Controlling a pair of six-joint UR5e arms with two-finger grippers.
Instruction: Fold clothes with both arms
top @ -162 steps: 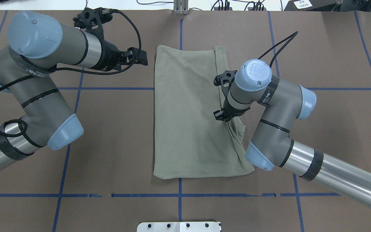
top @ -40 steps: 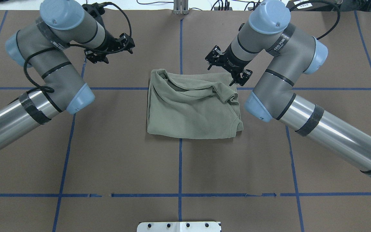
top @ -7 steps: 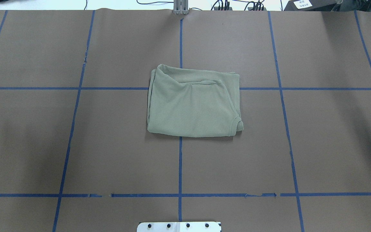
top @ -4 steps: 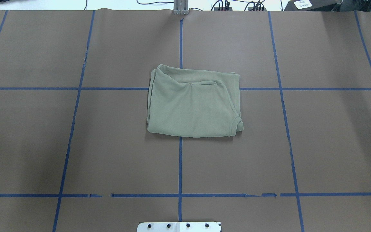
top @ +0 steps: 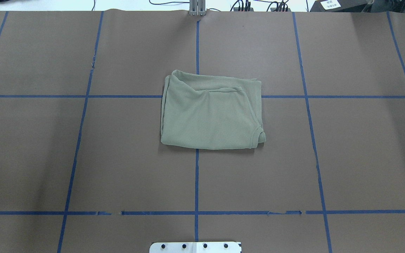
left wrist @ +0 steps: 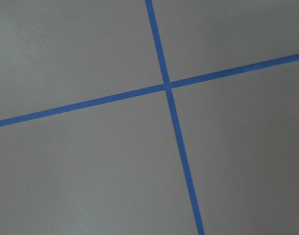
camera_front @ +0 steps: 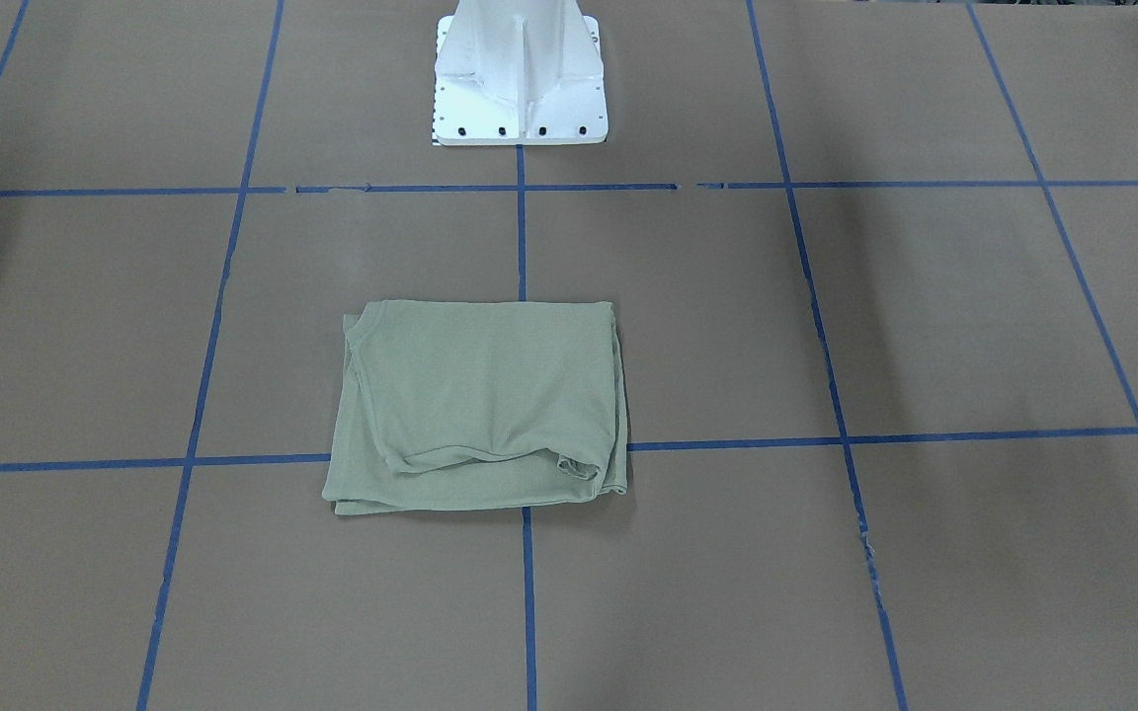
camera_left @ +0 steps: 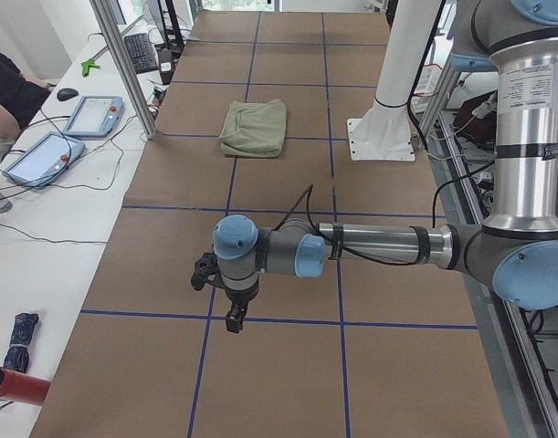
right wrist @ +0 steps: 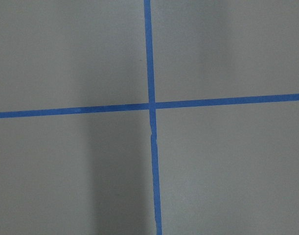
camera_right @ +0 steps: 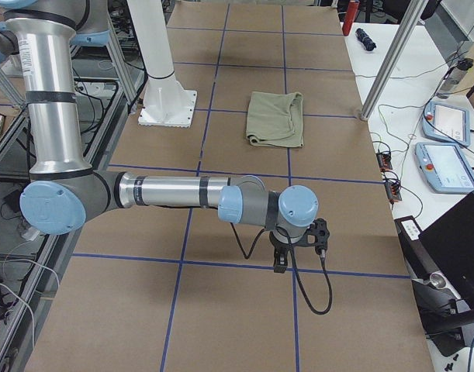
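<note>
The clothes are one sage-green shirt [top: 209, 112], folded into a compact rectangle at the middle of the table, its collar edge at the near right corner. It also shows in the front-facing view [camera_front: 480, 405] and both side views [camera_left: 256, 126] [camera_right: 275, 118]. Neither arm touches it. The left gripper [camera_left: 233, 319] hangs pointing down over a tape crossing, far from the shirt toward the table's left end. The right gripper [camera_right: 281, 265] hangs likewise toward the right end. I cannot tell whether either is open or shut. Both wrist views show only bare table and blue tape.
The white pedestal base [camera_front: 520, 79] stands behind the shirt. Blue tape lines [top: 196, 182] grid the brown table cover. Control tablets [camera_left: 91, 114] [camera_right: 446, 167], cables and a metal post [camera_left: 123, 64] line the operators' side, where a person's sleeve [camera_left: 5, 91] shows.
Since 5.5 s ago both arms have left the overhead view and the shirt has been folded over into a shorter rectangle. Over the last second the shirt has not moved.
</note>
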